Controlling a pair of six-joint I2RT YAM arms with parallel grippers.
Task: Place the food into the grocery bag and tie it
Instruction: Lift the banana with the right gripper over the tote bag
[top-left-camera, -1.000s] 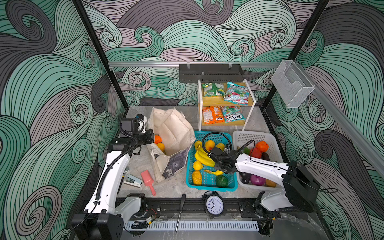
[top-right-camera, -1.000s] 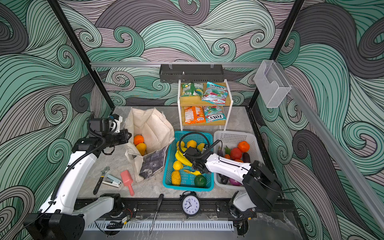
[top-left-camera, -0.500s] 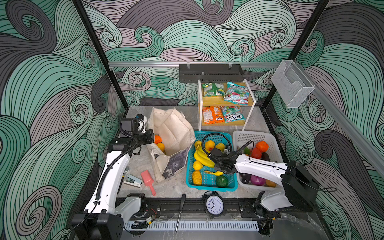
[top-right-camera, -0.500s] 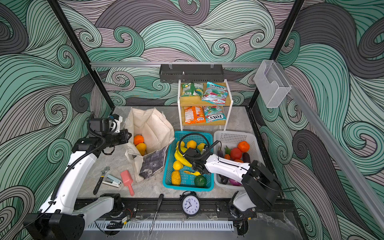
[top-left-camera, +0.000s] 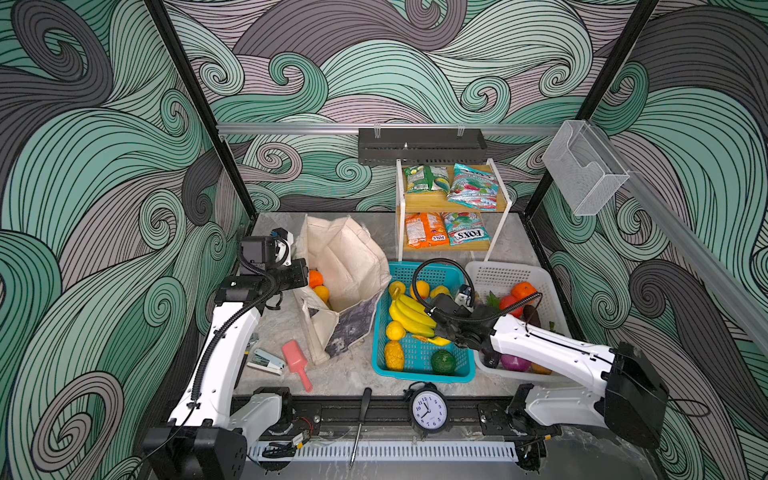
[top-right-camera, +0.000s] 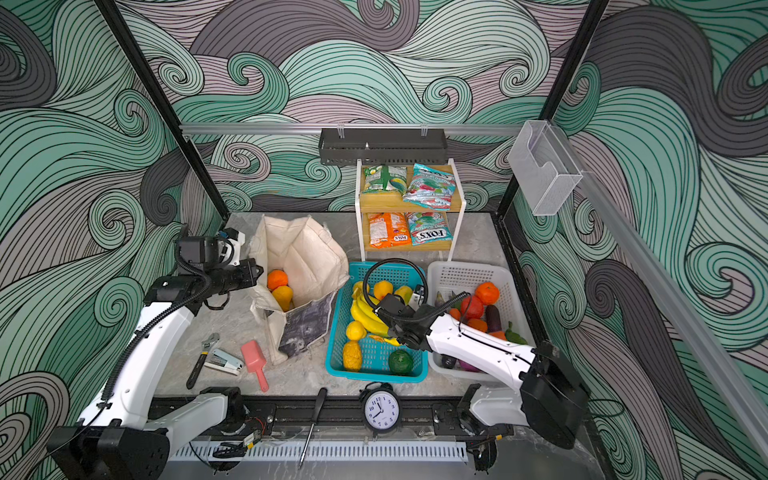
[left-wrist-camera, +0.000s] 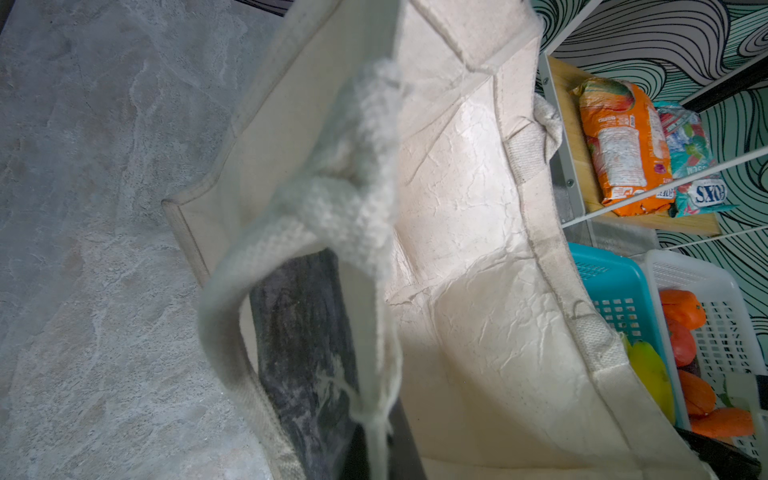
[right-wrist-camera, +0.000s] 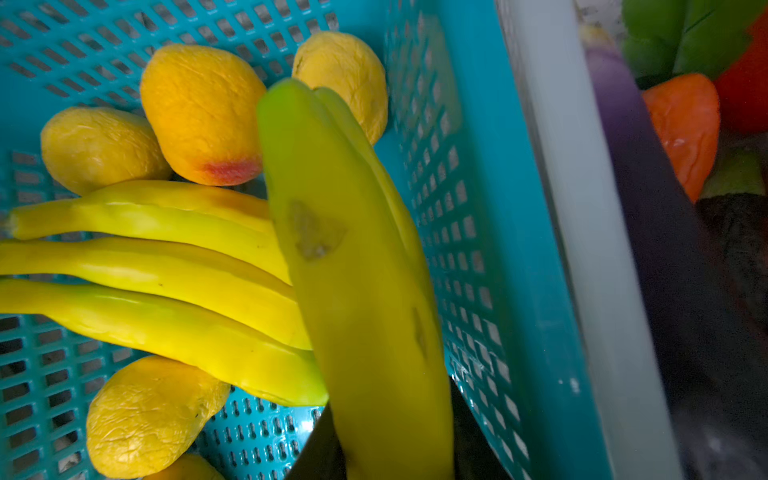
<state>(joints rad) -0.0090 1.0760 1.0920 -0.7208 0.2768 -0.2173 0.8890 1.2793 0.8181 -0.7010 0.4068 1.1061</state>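
Two dark jaws of the right gripper (right-wrist-camera: 395, 449), cut off at the frame edge, clamp a yellow-green banana (right-wrist-camera: 353, 270) within the teal basket (right-wrist-camera: 498, 208). Beyond, the left gripper (top-left-camera: 302, 274) is closed on the grocery bag (top-left-camera: 349, 266) rim, tips hidden by canvas. An orange (top-left-camera: 316, 278) lies inside. The bag's print is too crumpled to read. Farthest, a shelved teal-red packet (top-left-camera: 467, 235) reads "FOX'S".

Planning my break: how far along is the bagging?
Done: an orange and a yellow-orange fruit lie in the grocery bag. In hand: the left gripper holds the bag's rim open; the right gripper grips a banana in the teal basket. Left: the other produce there and in the white basket, the snack packets, and tying the handles.
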